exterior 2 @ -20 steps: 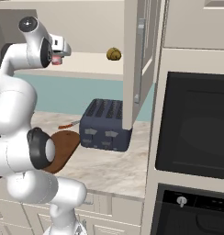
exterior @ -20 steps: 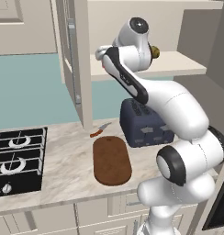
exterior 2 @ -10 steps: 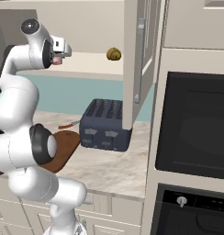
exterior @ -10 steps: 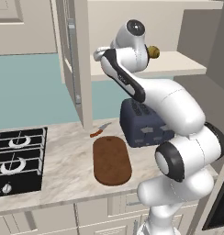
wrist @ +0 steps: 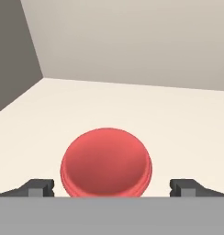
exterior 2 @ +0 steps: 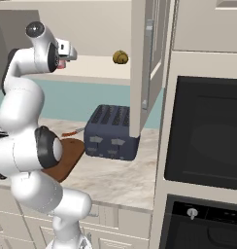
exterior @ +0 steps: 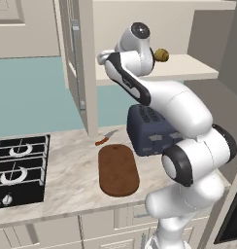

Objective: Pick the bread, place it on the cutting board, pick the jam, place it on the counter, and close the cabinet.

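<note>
The tool point(wrist: 112, 187) stood fully open and empty, the jam point(wrist: 106, 162) sitting between its 2 fingertips point(wrist: 38, 187) on the cabinet shelf point(wrist: 178, 124).

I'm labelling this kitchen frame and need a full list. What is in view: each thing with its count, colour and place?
bread: one, golden-brown, on the cabinet shelf.
jam: one, red, on the same shelf, between the open fingertips.
cabinet: one, beige, on the wall, doors open.
cutting board: one, dark brown, on the counter, nothing on it.
counter: one, beige marbled.
toaster: one, dark blue-grey, on the counter beside the board.
knife: one, orange handle, behind the board.
stove: one, black, left of the board.
oven: one, black, right.
gripper: one, dark fingertips, open around the jam.
</note>
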